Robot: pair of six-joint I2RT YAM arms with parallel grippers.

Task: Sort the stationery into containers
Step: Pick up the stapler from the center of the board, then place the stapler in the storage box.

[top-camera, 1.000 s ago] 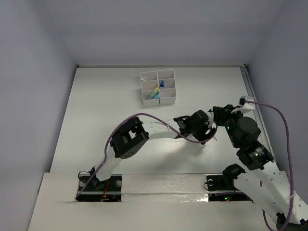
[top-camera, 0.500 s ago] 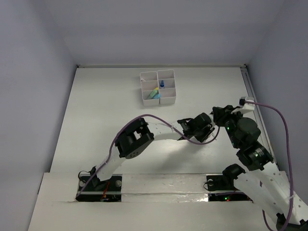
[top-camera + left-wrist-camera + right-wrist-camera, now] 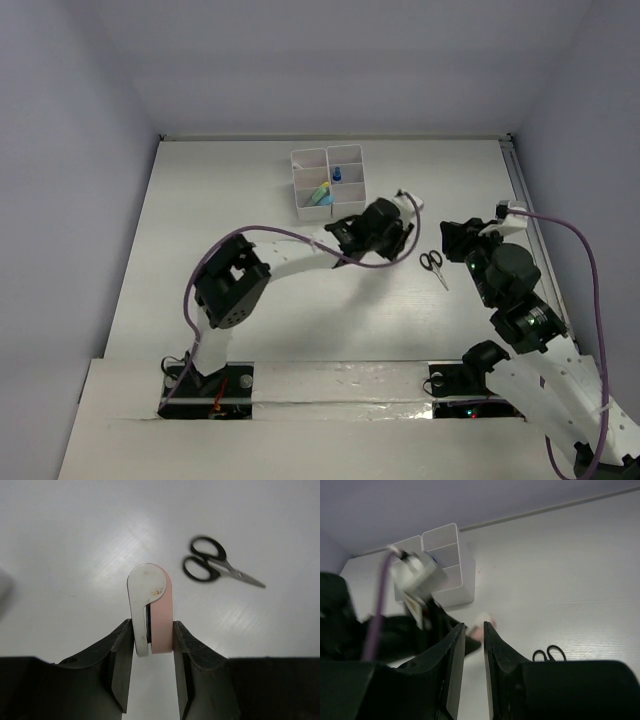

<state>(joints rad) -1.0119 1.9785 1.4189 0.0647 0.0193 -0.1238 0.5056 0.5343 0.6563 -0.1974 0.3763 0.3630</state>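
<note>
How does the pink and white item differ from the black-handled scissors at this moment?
The pink-and-white item is clamped in the left pincer; the scissors lie loose on the table. The item is pale and round-ended; the scissors have black handles and thin blades. Both are small stationery.

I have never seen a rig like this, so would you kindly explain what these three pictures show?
These are two robot arms bolted at the near edge of a white table. The overhead view looks down from behind them. The other two come from a camera on each wrist, looking past its own tool. The left tool is clamped on a small pink-and-white item. The right tool is empty, its fingers slightly apart. On the table lie black-handled scissors and a white six-compartment organizer already holding a few coloured pieces.
</note>
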